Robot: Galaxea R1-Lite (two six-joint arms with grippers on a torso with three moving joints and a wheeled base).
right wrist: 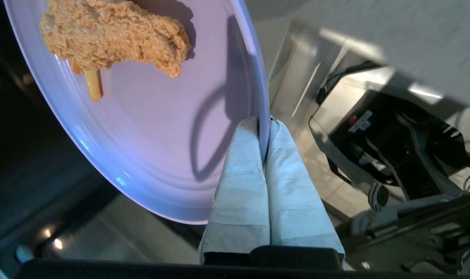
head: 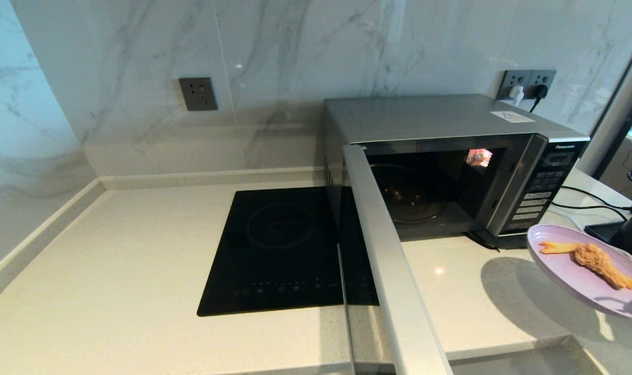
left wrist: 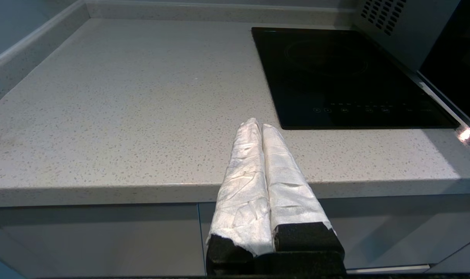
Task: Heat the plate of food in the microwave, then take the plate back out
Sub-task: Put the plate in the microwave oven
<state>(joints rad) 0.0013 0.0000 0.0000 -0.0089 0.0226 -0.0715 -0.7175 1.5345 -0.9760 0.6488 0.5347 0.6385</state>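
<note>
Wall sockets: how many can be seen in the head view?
2: a grey wall socket above the hob, another wall socket with plugs behind the microwave. Others may be hidden.

The pale lilac plate of chicken and fries (head: 581,276) runs off the head view's right edge, the open silver microwave door (head: 394,271) off the bottom, and the black panel's button labels (head: 535,200) are way too tiny to read.

**Count of things by the microwave**

One microwave (head: 451,166), door open, stands on one table (head: 139,250). One induction hob (head: 279,250) lies just left of it. One plate of food (head: 581,268) is right of it, carrying one chicken piece (head: 599,260) and a few fries. Two wall socket plates are behind it. Two grippers: left gripper (left wrist: 261,128), right gripper (right wrist: 263,128).
</note>
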